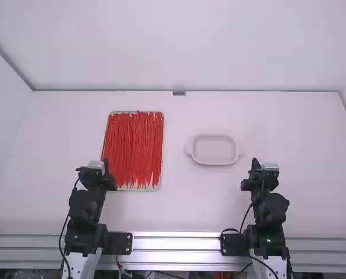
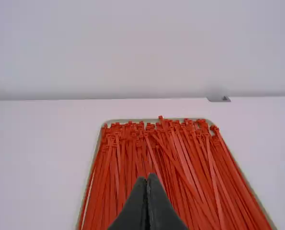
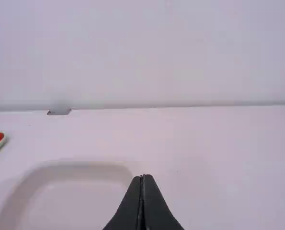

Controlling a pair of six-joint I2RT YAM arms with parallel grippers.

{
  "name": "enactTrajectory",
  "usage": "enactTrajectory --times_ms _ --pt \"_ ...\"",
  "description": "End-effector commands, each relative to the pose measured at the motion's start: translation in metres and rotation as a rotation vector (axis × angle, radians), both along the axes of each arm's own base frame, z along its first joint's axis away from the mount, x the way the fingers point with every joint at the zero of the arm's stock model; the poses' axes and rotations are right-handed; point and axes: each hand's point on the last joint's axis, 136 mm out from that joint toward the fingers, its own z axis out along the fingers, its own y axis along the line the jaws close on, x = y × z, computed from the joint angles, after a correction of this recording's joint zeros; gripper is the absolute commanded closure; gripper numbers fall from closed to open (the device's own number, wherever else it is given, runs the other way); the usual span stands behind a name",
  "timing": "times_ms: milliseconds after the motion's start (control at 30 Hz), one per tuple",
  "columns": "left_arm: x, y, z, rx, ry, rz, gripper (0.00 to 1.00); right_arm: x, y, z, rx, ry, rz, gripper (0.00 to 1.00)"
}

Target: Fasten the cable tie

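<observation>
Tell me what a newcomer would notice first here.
The heap of red ties on a tray left of middle is by far the brightest thing. Right of it sits a pale dish. The left pincer hangs shut at the tray's near end, and the right pincer is shut by the dish's near right corner.

The cable ties (image 1: 134, 150) are bright orange-red, packed into fine parallel stripes across a tray (image 1: 163, 145) whose rim shows pale beige. Right of it in the frame, the dish (image 1: 213, 150) is off-white (nearly the tone of the white table (image 1: 277, 128)). The left gripper (image 2: 146, 179) and right gripper (image 3: 142, 178) are plain black. Along the bottom edge, the rail (image 1: 173, 241) is silver-grey.
</observation>
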Motion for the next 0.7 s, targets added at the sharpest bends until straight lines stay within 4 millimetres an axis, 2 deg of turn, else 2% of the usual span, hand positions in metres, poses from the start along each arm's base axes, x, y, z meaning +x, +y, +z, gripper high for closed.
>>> enactTrajectory --times_ms 0,400,667 --pt "0.000 0.000 0.000 0.000 0.000 0.000 1.00 0.000 0.000 0.000 0.002 0.000 -0.002 1.00" --pt "0.000 0.000 0.007 0.004 0.018 -0.001 0.94 0.001 0.001 0.009 -0.012 0.023 0.006 0.94" --pt "0.002 -0.002 0.015 0.017 0.100 -0.015 0.84 0.004 0.004 0.019 -0.068 0.114 0.026 0.84"
